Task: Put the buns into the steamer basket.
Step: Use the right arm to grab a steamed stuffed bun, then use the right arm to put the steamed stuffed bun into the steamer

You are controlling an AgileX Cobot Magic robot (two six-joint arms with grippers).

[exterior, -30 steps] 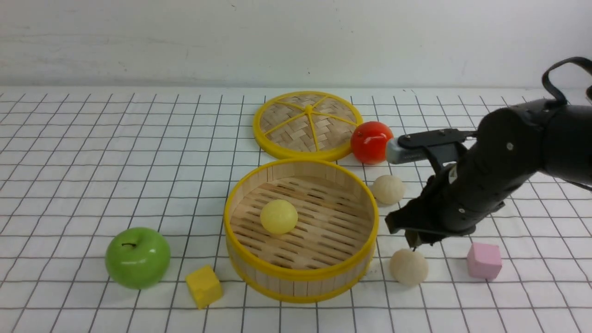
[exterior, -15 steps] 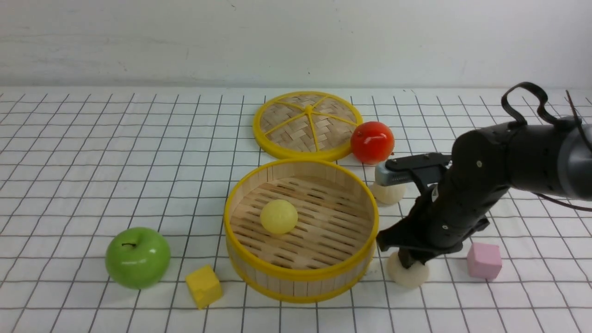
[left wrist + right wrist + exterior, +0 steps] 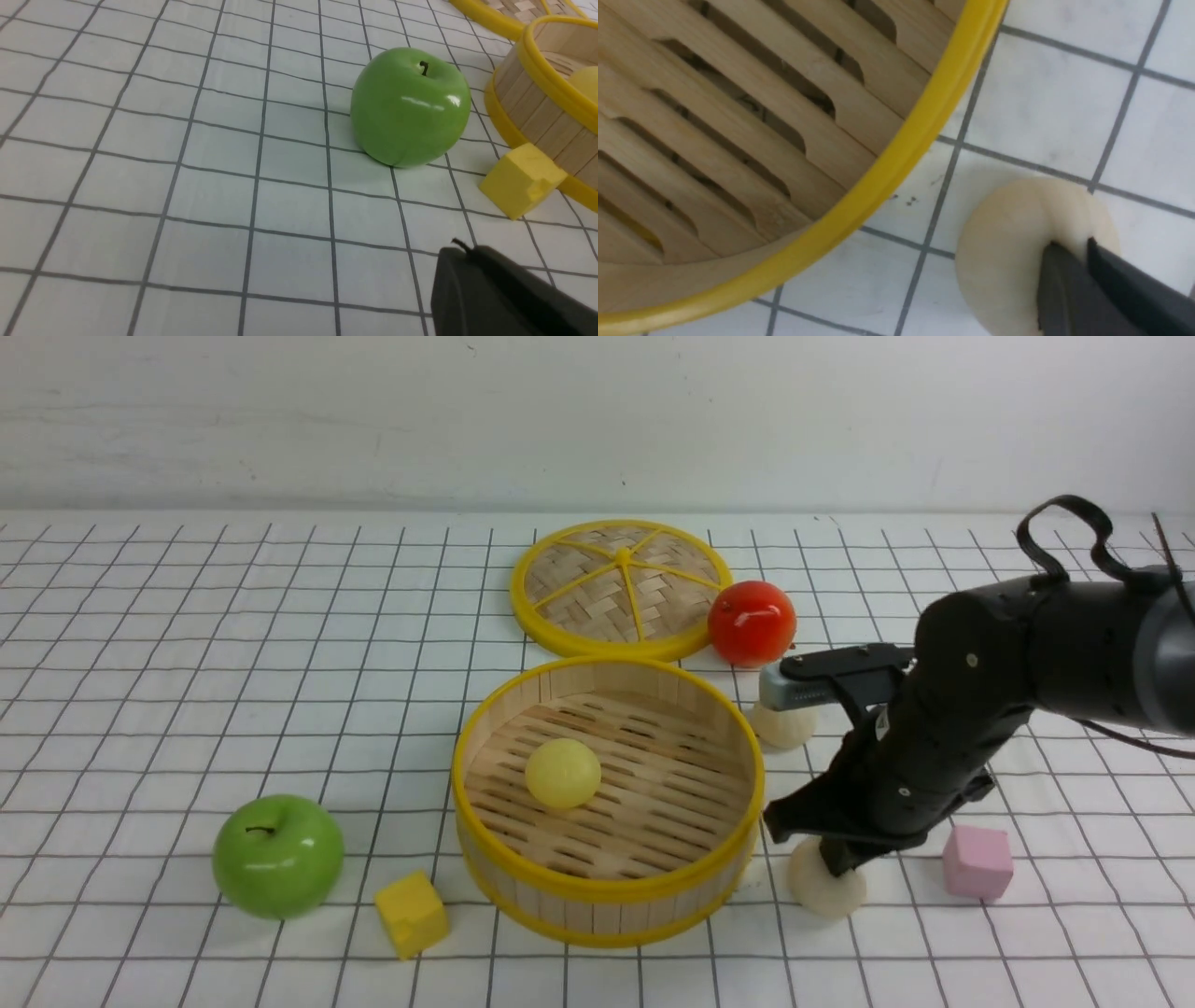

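Your right fingers [image 3: 1059, 298] are closed almost tip to tip, dug into the top of the near cream bun [image 3: 822, 894]. They seem to pinch a soft ridge of it rather than span it, probably because the dough yields, so judge that hold as shallow. The bun sits on the bench [image 3: 187, 663] just outside the steamer basket [image 3: 607, 894], at its 4 o'clock, so the carry over the rim is short. Lift it clear of the yellow rim first.

Your left fingers [image 3: 490, 289] are closed, with nothing seen in them, parked near the green apple [image 3: 277, 856] at the basket's 8 o'clock.

The basket holds one bun, the pale yellow bun [image 3: 562, 773], left of centre on the slats, which leaves the right half free. The far cream bun [image 3: 782, 728] waits at 2 o'clock, partly behind your arm. The woven lid [image 3: 579, 607] lies flat at 12 o'clock, off the basket so its mouth is open, with the red apple [image 3: 750, 623] touching its rim.
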